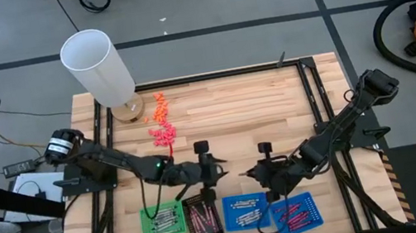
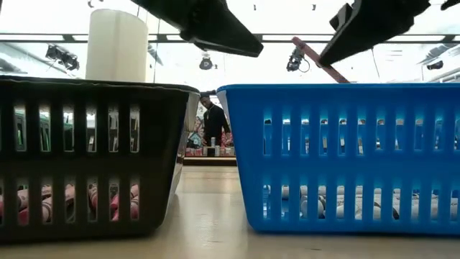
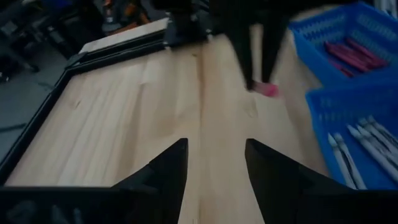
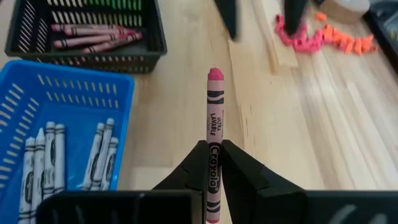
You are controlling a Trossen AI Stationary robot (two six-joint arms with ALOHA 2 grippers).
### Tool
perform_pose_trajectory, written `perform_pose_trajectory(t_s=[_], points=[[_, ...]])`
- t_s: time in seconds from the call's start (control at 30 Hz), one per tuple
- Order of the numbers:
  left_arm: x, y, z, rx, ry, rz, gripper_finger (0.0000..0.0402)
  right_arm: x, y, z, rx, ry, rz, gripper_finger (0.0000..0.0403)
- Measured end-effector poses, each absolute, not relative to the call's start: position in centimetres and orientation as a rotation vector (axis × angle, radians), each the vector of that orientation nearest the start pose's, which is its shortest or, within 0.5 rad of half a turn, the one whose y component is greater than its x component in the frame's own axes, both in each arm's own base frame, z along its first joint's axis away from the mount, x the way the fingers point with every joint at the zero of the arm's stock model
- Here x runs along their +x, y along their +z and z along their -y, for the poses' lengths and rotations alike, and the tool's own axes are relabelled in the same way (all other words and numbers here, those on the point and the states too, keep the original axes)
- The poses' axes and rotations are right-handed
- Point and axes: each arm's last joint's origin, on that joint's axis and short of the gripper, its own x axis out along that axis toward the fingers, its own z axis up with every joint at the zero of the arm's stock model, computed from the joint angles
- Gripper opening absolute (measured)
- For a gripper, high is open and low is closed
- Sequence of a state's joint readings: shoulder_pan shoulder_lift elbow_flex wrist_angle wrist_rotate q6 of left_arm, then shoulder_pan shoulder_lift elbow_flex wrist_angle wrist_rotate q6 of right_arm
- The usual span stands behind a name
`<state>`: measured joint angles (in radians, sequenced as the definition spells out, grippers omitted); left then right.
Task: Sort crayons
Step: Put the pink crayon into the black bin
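From above, the two dark arms are meeting over the near half of the pale wooden table. Four small slotted plastic trays are sitting in a row at the near edge: a green tray and a first blue tray holding grey-silver crayons, a black tray and a second blue tray holding magenta ones. The right gripper is hovering just behind the blue trays; the left gripper is waiting behind the black tray. A tall white cylinder and a scatter of orange and pink lumps are lying farther back.

At table height, the black and blue trays are filling the picture, so both grippers are cut off above and their fingers are impossible to read here.

The left wrist camera is showing its own fingers standing apart over bare wood, holding nothing.

The right wrist camera is showing its fingers clamped on a magenta paper-wrapped crayon, held off the table just behind the first blue tray.

I judge the carrying step is under way: the next move calls for handing this crayon over to the open left gripper. Which of the two magenta trays is meant for it, I cannot tell.
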<state>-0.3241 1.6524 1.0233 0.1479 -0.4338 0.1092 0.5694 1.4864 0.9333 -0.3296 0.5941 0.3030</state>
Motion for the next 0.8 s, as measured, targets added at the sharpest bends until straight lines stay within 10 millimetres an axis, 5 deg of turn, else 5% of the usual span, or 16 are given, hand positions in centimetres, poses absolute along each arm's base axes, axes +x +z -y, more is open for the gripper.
perform_pose_trajectory(t_s=[0.8], points=[[35.4,23.9,9.5,0.193,0.008,-0.31,0.0171,27.9,23.2,-13.2,-0.313,-0.196,-0.557,0.0042]])
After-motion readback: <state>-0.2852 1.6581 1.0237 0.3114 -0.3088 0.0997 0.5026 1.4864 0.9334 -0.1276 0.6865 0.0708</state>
